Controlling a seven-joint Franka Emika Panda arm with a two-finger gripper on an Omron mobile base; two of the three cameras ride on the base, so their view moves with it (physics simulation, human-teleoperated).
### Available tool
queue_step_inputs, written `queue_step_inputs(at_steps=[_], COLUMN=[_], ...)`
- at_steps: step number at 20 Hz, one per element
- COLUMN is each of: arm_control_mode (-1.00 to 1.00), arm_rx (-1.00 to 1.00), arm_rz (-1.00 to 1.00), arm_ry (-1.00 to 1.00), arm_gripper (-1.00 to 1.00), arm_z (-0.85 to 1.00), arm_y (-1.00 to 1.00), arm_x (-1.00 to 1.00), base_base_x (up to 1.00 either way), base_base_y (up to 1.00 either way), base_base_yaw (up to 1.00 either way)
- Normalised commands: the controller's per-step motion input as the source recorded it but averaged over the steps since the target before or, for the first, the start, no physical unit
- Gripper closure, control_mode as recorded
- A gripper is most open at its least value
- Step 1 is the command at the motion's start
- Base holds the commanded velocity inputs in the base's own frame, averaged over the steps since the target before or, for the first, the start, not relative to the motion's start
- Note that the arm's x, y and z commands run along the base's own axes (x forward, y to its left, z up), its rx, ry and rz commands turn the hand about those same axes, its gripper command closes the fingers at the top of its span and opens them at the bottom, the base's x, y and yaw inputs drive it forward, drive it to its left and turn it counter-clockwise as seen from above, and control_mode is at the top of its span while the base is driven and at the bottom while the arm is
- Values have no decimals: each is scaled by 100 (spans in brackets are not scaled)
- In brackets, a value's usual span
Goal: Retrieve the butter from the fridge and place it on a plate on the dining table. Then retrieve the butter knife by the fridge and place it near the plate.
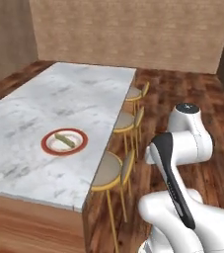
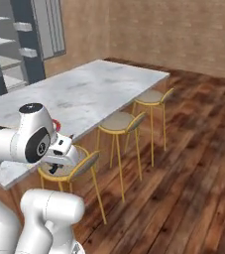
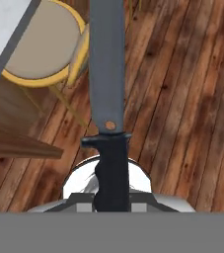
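Observation:
The butter (image 1: 65,140), a slim olive-yellow stick, lies on the red-rimmed plate (image 1: 48,143) near the front of the marble dining table (image 1: 59,99). My gripper (image 3: 112,197) is shut on the black handle of the butter knife (image 3: 106,74), whose long grey blade points away from the hand over the wooden floor. In the right base view my gripper (image 2: 54,166) hangs low beside the table's near corner, above the closest stool. The fridge (image 2: 10,49) stands at the far left with its door open and pale shelves showing.
Three yellow-framed stools (image 1: 106,170) (image 1: 124,121) (image 1: 134,94) line the table's right side. One stool seat (image 3: 44,47) and the table's corner (image 3: 5,29) lie just below the hand. Open wooden floor (image 2: 183,163) stretches to the right, with brick walls behind.

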Motion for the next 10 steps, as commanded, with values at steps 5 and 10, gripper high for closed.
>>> queue_step_inputs(at_steps=[5,10], arm_control_mode=[100,100], arm_rx=[0,0], arm_rz=[0,0], arm_ry=[0,0], arm_gripper=[100,100], arm_z=[0,0], arm_y=[0,0], arm_x=[0,0], base_base_x=[43,17], base_base_y=[-50,-75], base_base_yaw=[77,68])
